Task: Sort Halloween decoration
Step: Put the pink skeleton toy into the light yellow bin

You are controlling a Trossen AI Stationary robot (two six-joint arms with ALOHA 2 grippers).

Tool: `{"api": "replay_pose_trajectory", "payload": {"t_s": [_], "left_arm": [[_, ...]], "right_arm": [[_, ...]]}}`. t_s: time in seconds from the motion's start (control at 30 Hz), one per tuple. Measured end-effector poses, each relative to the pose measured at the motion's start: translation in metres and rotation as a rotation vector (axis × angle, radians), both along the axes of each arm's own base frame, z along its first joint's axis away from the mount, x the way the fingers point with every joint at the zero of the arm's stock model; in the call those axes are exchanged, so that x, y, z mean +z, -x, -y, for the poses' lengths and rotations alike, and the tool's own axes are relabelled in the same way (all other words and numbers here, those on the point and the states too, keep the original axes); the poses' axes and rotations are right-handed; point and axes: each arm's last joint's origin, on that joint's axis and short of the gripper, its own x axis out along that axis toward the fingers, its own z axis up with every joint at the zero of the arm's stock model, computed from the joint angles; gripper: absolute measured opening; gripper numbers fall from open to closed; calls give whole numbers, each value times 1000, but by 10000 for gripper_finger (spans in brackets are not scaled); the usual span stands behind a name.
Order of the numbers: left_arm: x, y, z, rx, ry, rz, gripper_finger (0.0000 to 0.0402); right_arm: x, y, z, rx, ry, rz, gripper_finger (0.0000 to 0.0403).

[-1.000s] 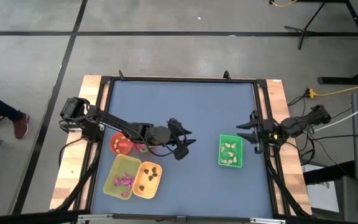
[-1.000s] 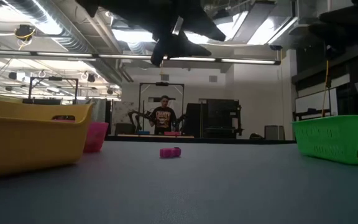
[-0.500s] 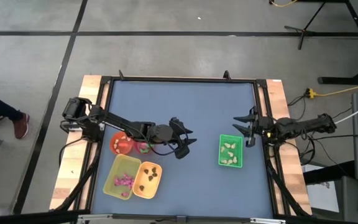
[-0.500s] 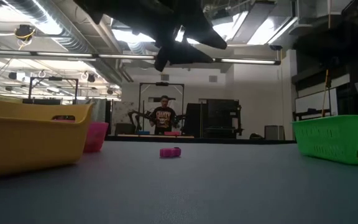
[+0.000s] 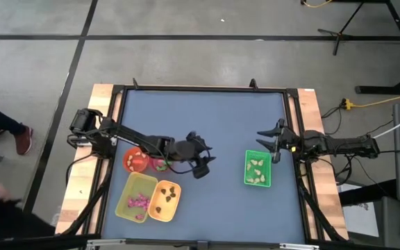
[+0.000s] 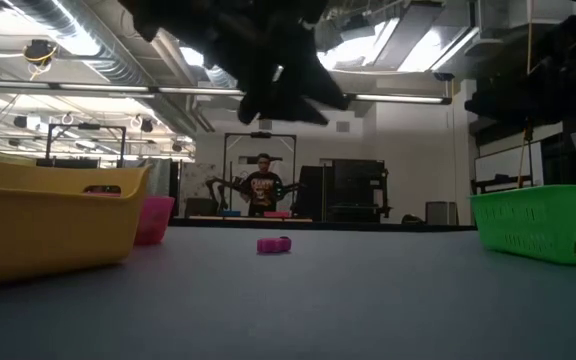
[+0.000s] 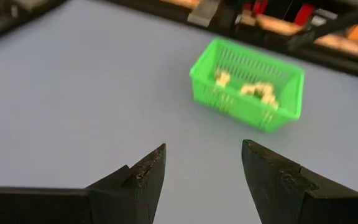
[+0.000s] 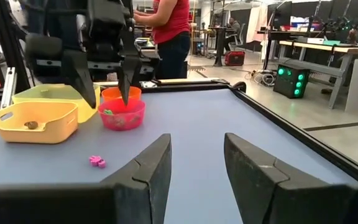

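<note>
A single magenta trinket (image 6: 274, 244) lies on the blue table; the right wrist view shows the trinket (image 8: 96, 161) in front of the bowls. My left gripper (image 5: 203, 155) hangs open in mid-table above that spot, and its wrist view shows the open left gripper (image 7: 204, 149) over bare table. My right gripper (image 5: 262, 139), open, hovers at the green tray's (image 5: 257, 169) far right corner; the right gripper (image 8: 197, 140) points toward the table's left. Cream trinkets (image 7: 248, 87) lie in the green tray. Magenta ones (image 5: 139, 202) lie in the yellow-green tray, dark brown ones (image 5: 167, 196) in the orange-yellow tray.
An orange bowl (image 5: 135, 160) and a pink bowl (image 5: 160, 164) stand at the table's left, under the left arm. The yellow-green tray (image 5: 136, 196) and orange-yellow tray (image 5: 165, 201) sit near the near edge. People stand beyond the table (image 8: 166, 31). Bare table lies on the far half.
My right gripper has reached out from the table's right edge toward the left and slightly toward the far edge, staying open. My left gripper has turned a little above the magenta trinket, which has not moved.
</note>
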Motion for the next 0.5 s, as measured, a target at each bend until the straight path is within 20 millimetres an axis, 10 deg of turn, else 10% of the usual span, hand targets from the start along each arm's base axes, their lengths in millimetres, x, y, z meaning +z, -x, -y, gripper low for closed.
{"api": "replay_pose_trajectory", "payload": {"t_s": [0.5], "left_arm": [[-47,6,31,-18,86,-224,195]], "right_arm": [[0,0,0,9,24,-9,145]]}}
